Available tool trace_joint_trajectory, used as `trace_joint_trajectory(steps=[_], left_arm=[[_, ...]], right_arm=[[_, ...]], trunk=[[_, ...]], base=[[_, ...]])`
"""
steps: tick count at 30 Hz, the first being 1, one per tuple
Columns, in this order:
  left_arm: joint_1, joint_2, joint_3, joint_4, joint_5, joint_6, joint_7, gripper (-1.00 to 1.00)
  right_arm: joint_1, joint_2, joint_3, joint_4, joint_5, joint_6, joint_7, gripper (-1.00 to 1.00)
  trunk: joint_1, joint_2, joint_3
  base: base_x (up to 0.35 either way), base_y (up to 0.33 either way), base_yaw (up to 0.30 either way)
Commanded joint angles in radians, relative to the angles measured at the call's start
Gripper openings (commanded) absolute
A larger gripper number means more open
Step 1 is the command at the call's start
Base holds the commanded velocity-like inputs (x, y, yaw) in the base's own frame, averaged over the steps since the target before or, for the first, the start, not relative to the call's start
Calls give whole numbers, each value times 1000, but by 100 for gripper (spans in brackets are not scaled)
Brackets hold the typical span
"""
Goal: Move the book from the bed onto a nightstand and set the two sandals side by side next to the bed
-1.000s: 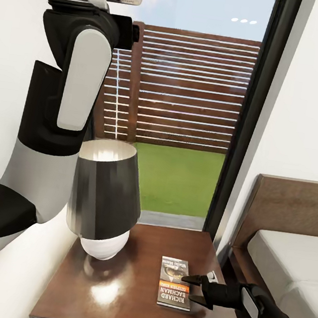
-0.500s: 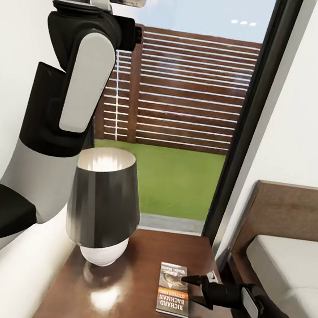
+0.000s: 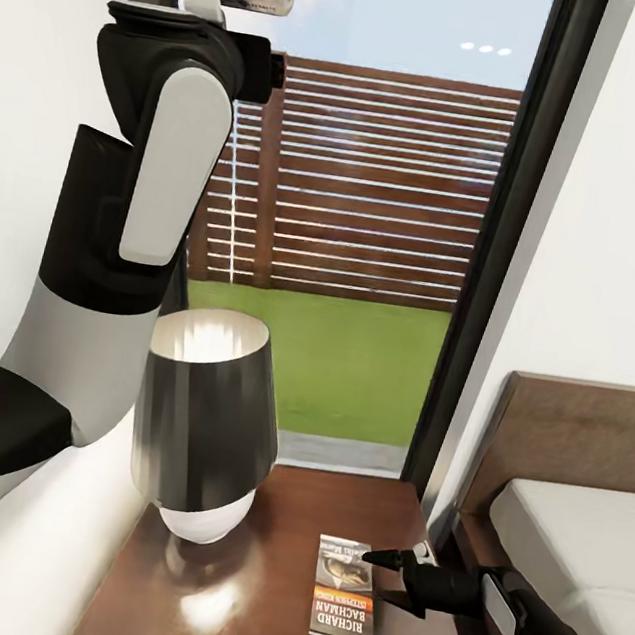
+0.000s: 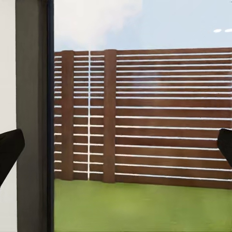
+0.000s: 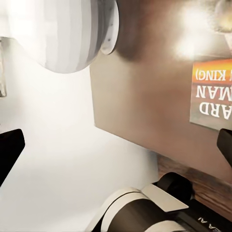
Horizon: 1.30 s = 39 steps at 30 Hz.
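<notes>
Dark reddish-brown glossy wood makes up the nightstand (image 3: 267, 603), whose near edge is cut off by the bottom of the head view, so its full outline cannot be made out. On it lies the book (image 3: 346, 606), flat, cover up, on the right part of the top, near the right edge. Its cover reads "RICHARD BACHMAN", with an orange band above carrying small print that looks like "STEPHEN KING"; the right wrist view catches only a corner, where "KING)" and parts of the author's name show upside down. The right end effector (image 3: 382, 579) hangs just at the book's right edge with its two dark fingers spread wide, holding nothing; whether a fingertip touches the cover cannot be told. A lamp (image 3: 204, 423) with a dark shade and white base stands on the far left of the nightstand, in the head view right beside the raised left arm. The left end effector (image 4: 116, 145) points at the window (image 3: 372, 214) and the slatted fence outside, its fingertips far apart at the picture's edges. To the right, the bed (image 3: 577, 556) is cut off, showing only a white mattress corner and headboard.
</notes>
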Motion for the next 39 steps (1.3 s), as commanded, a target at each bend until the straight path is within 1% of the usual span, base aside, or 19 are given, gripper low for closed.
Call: trace_joint_trajectory(steps=[1, 9, 14, 39], left_arm=[[-1, 0, -1, 0, 9, 3, 10, 100], [-1, 0, -8, 0, 9, 3, 10, 100], [-1, 0, -9, 0, 9, 3, 10, 100], [-1, 0, -10, 0, 9, 3, 10, 100]], right_arm=[[0, -1, 7, -1, -6, 3, 1, 100], [0, -2, 7, 2, -7, -35, 2, 100], [1, -3, 7, 1, -8, -44, 2, 100], [4, -9, 0, -7, -18, -51, 3, 100]], trunk=[[-4, 7, 2], [-35, 63, 27], [-54, 98, 43], [-150, 273, 121]], base=[[0, 0, 0], [0, 0, 0], [0, 0, 0], [0, 0, 0]])
